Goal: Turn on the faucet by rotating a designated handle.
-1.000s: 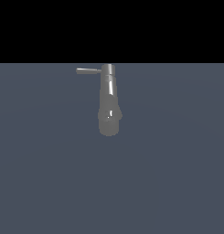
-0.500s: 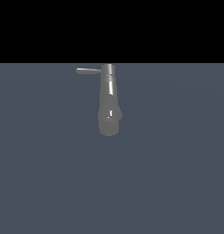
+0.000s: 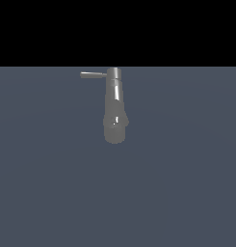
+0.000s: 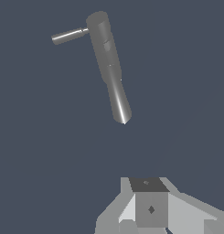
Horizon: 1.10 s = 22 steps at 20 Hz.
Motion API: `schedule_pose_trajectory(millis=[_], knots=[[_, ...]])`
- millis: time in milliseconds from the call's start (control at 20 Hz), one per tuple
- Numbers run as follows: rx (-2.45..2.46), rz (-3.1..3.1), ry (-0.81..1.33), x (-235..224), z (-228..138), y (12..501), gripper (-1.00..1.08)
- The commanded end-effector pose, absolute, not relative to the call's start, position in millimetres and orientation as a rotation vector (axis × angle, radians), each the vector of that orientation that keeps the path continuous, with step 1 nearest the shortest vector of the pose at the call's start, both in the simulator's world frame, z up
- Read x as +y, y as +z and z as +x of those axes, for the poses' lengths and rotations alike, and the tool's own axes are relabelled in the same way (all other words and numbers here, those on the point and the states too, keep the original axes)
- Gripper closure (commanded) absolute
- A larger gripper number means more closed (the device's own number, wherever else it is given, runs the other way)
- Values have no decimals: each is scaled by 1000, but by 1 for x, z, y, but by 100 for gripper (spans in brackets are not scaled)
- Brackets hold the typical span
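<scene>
The faucet (image 3: 114, 113) is a shiny grey tapered cylinder standing upright on the dark floor, with its spout toward the camera in the exterior view. The handle (image 3: 93, 75), a thin straight rod, sticks out from the narrow cap end toward the exterior view's left. In the wrist view the faucet (image 4: 109, 64) and its handle (image 4: 68, 35) show whole, well away from my gripper (image 4: 147, 183). Only the gripper's tip shows there, its fingers together with nothing between them. The gripper does not appear in the exterior view.
A flat blue-grey floor (image 3: 187, 193) surrounds the faucet on all sides, under a black background.
</scene>
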<state>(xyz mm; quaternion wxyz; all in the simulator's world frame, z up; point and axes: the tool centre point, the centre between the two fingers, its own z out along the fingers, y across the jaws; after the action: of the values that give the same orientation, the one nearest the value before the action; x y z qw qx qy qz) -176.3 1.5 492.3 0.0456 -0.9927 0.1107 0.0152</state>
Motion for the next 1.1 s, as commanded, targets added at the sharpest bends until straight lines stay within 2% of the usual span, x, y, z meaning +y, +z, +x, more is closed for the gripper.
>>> schedule_pose_trajectory(millis=[0,1050], knots=[[430,-2998,67,5,-157,488,108],[1251,-2726,219,40,3,409,108]])
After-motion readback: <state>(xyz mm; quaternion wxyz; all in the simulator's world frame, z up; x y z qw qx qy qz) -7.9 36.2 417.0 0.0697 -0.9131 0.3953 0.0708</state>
